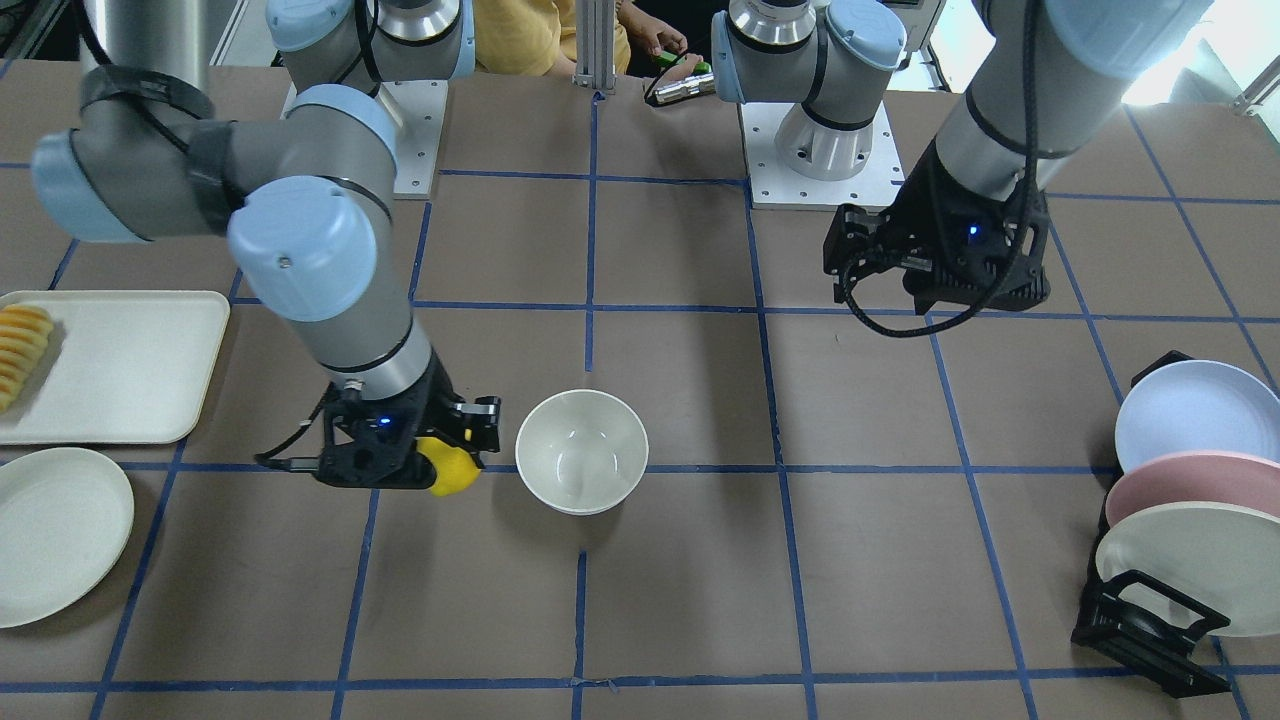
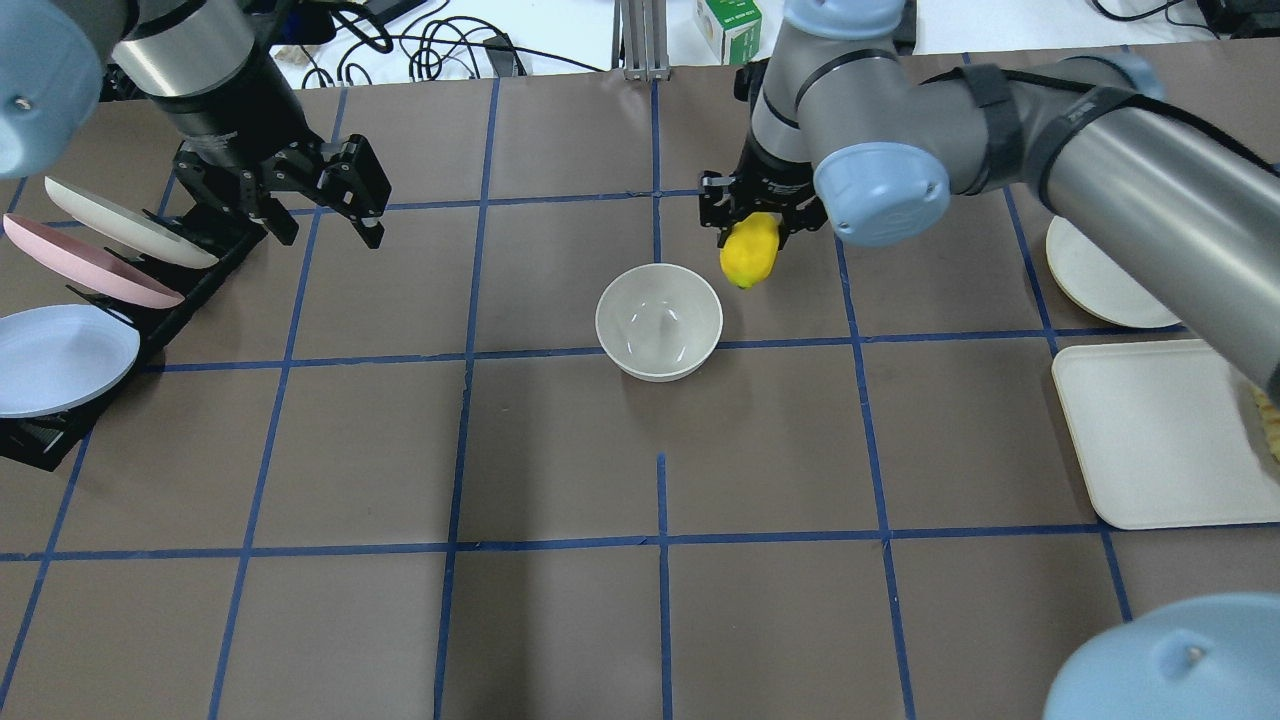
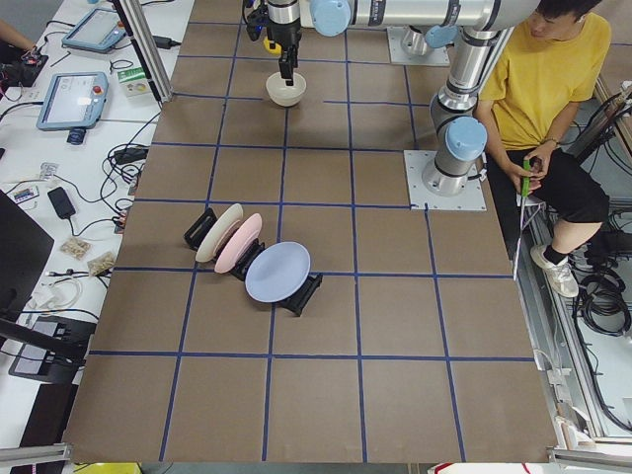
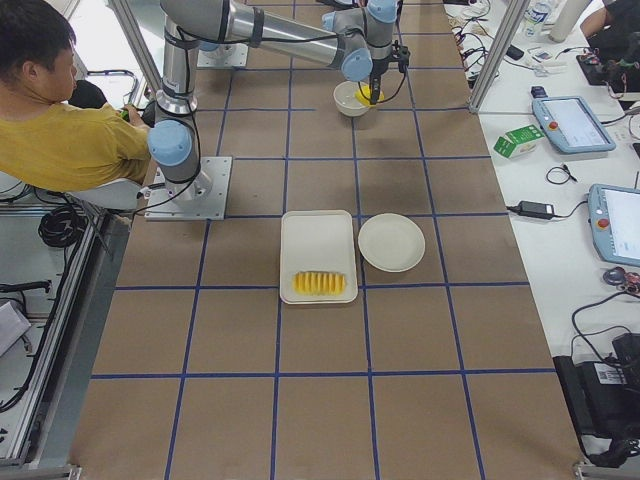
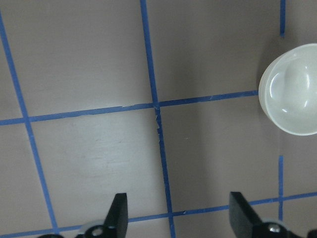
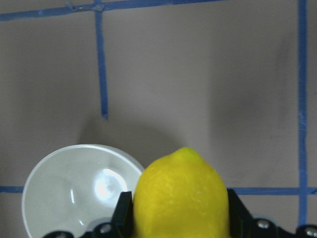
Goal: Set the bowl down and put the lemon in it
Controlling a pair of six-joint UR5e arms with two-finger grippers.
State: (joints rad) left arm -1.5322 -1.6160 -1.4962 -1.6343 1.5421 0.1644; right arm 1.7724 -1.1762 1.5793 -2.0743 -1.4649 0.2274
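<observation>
The cream bowl (image 2: 659, 320) stands upright and empty in the middle of the table; it also shows in the front view (image 1: 581, 451), the left wrist view (image 5: 293, 89) and the right wrist view (image 6: 79, 191). My right gripper (image 2: 752, 240) is shut on the yellow lemon (image 2: 750, 251) and holds it in the air just beside the bowl's rim. The lemon also shows in the front view (image 1: 449, 468) and fills the right wrist view (image 6: 181, 196). My left gripper (image 2: 325, 215) is open and empty, held high near the plate rack.
A black rack (image 2: 60, 400) holds a cream plate (image 2: 130, 228), a pink plate (image 2: 85, 268) and a blue plate (image 2: 60, 358) at the left. A cream tray (image 1: 130, 365) with a ridged bread roll and a flat cream plate (image 1: 55, 530) lie on the right arm's side.
</observation>
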